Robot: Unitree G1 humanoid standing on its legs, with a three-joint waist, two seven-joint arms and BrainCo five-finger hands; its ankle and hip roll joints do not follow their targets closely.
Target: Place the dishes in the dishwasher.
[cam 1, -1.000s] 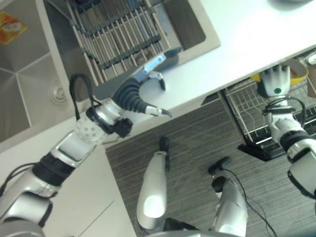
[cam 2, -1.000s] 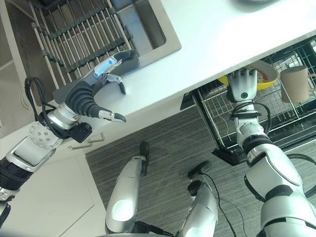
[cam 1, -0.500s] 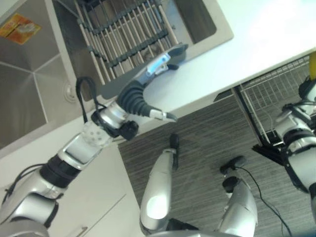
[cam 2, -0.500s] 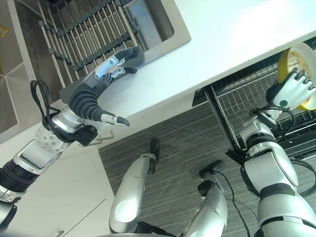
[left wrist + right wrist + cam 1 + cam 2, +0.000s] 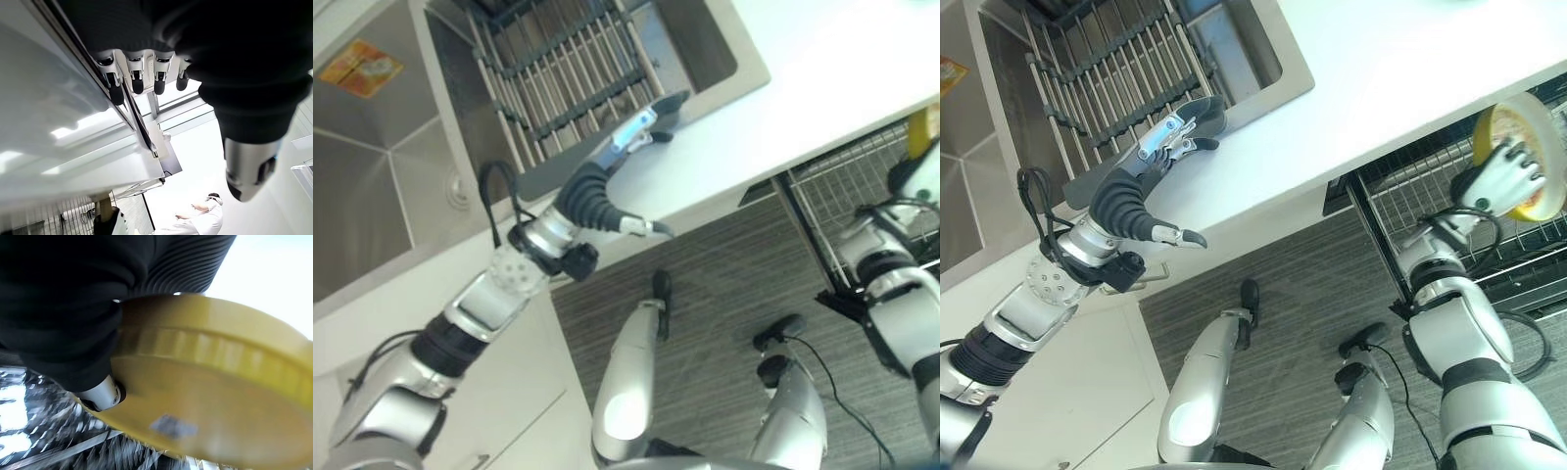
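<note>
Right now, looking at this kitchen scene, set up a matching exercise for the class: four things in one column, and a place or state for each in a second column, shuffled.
Things:
1. yellow bowl
2. left hand
3. drying rack
4. dishwasher rack

Places or states:
A. lies across the sink
B. pulled out below the countertop
C. held on edge in the right hand
D. rests on the counter edge by the sink, fingers straight

Pairs: 1-C, 2-D, 3-A, 4-B

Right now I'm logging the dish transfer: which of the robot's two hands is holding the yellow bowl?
The right hand: its fingers grip the yellow bowl over the wire dishwasher rack. The left hand rests on its side at the edge of the white counter, holding nothing.
</note>
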